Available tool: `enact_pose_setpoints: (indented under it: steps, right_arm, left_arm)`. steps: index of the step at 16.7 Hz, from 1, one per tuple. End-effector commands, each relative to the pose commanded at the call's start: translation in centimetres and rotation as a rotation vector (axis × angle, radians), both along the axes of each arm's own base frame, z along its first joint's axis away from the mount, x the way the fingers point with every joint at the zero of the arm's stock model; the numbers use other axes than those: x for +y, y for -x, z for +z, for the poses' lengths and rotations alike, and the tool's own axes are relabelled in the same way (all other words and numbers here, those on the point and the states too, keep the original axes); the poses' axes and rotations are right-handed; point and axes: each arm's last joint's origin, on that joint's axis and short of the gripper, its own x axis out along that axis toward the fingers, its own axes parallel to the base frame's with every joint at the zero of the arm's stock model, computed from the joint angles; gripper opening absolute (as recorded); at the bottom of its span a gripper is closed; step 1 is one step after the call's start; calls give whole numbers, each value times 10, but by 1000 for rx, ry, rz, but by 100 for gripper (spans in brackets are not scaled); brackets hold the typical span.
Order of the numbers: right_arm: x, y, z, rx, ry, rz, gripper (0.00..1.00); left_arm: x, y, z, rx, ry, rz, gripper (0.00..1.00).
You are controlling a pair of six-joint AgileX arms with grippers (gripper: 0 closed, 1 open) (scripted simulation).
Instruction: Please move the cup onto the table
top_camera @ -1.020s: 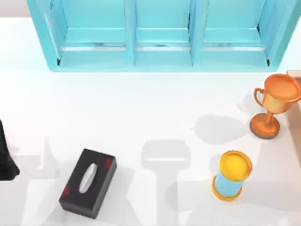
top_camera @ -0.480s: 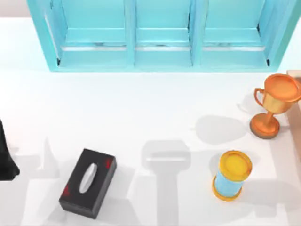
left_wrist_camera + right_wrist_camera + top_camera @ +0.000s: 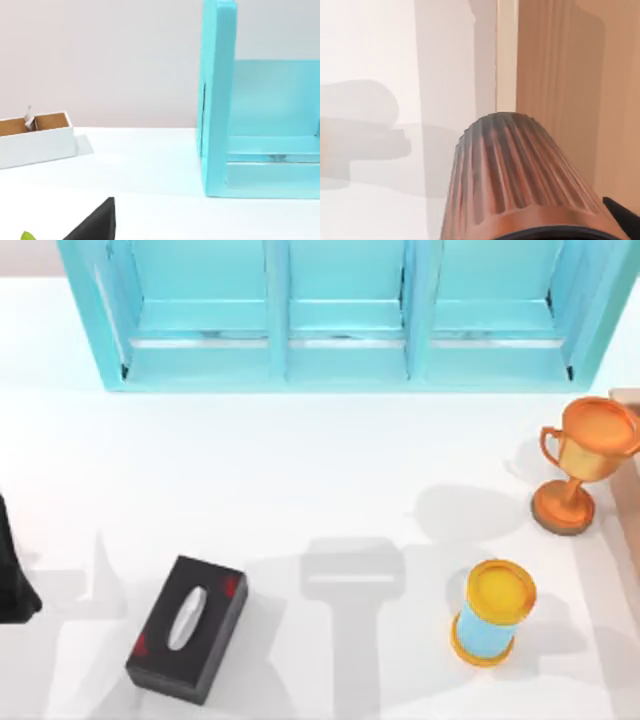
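Ribbed brown cup is seen close under the right wrist camera, above the seam between white table and tan wooden board. Right gripper's hold cannot be told. Left arm is parked at the table's left edge.

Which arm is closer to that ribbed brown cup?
The right. Its wrist camera sees the cup close up beside the wooden board; the left arm sits at the table's far left edge.
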Motion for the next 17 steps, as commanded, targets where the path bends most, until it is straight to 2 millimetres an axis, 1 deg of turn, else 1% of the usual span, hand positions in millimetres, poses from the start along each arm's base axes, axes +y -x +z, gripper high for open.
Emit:
enact_pose_setpoints:
  steps: [2,4,5,6,8,10,11,13,15,17]
  right_arm:
    - [33,-5,5,-48,-20,11,0]
    - [77,-3,9,-79,-54,34,0]
    - [101,2,10,-82,-73,48,0]
    - [126,10,10,-77,-90,62,0]
    - [173,34,8,-42,-112,87,0]
    - [209,64,5,4,-108,96,0]
    - [223,78,3,24,-96,94,0]
    - [240,103,0,52,-57,72,0]
    - [248,120,-2,64,-9,37,0]
    - [251,131,-4,65,38,9,0]
  left_arm:
    - [0,0,0,0,0,0,100]
    - [0,0,0,0,0,0,100]
    - [0,0,0,0,0,0,100]
    - [0,0,0,0,0,0,100]
    - [0,0,0,0,0,0,100]
    - [0,0,0,0,0,0,100]
    - [0,0,0,0,0,0,100]
    - [0,0,0,0,0,0,100]
    - [0,0,0,0,0,0,100]
    - [0,0,0,0,0,0,100]
